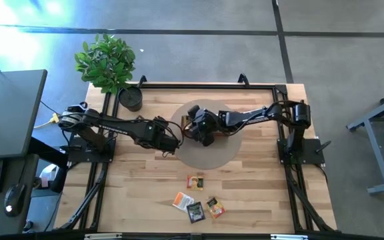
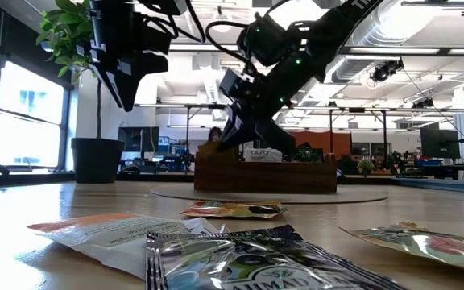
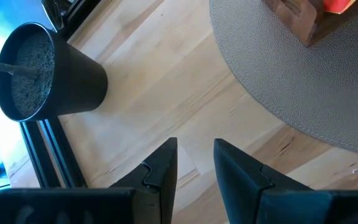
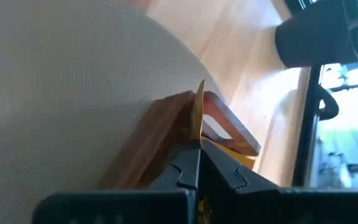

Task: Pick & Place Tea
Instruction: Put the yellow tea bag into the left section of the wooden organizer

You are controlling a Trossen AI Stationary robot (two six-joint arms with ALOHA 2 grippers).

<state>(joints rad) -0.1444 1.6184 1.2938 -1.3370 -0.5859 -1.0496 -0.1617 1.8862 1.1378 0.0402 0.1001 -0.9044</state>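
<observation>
While the right gripper [image 4: 194,163] hangs over the long wooden tray [image 4: 160,130] on the round grey mat [image 1: 209,157], its two dark fingers are clenched on a thin yellow tea packet [image 4: 197,115] that stands edge-up between the tips, just above the tray's end. One white tea packet labelled TAZO [image 2: 264,155] stands in the tray directly below this gripper in the low view. Left gripper [image 3: 194,163]: fingers parted, nothing between them, bare light wood tabletop [image 3: 166,81] beneath, mat edge just ahead, black plant pot [image 3: 45,74] off to one side. Loose tea packets, well clear of both grippers toward the table's near edge, count four from above: one yellow-red [image 1: 195,181], one white-and-orange [image 1: 183,201], one black [image 1: 196,212], one yellow-orange [image 1: 215,207]. One leafy green potted plant [image 1: 107,61] stands behind the left arm.
</observation>
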